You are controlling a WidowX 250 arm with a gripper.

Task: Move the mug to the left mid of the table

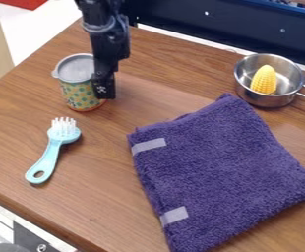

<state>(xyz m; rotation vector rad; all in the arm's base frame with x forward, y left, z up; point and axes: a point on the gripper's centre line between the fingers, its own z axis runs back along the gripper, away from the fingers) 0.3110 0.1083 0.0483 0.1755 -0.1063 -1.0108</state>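
Clock positions read from where I stand, 12 at the far side, hub at mid-scene. The mug [79,93] is at 10 o'clock on the wooden table [125,216], toward its far left. It has a grey top, a small lip jutting toward 9 o'clock, a green and yellow patterned wall and an orange band at the foot (a cheerful specimen, I note).

The black gripper [104,87] hangs down from 11 o'clock, overlapping the mug's 3 o'clock side. Jaws: I cannot tell whether they are apart, together or clamped on the mug; contact is equally uncertain.

Between 8 and 9 o'clock, nearer me than the mug: a light blue brush [48,156], white bristles toward 12, holed handle end toward 7. Between 4 and 5 o'clock: a folded purple towel [224,172], the largest item on the table, two pale strips along its left edge. At 2 o'clock, beyond the towel: a metal pan [268,101] with a wire-like handle toward 4, holding a yellow corn cob [265,79]. A dark blue panel [181,15] borders the table's far side from 12 toward 2.
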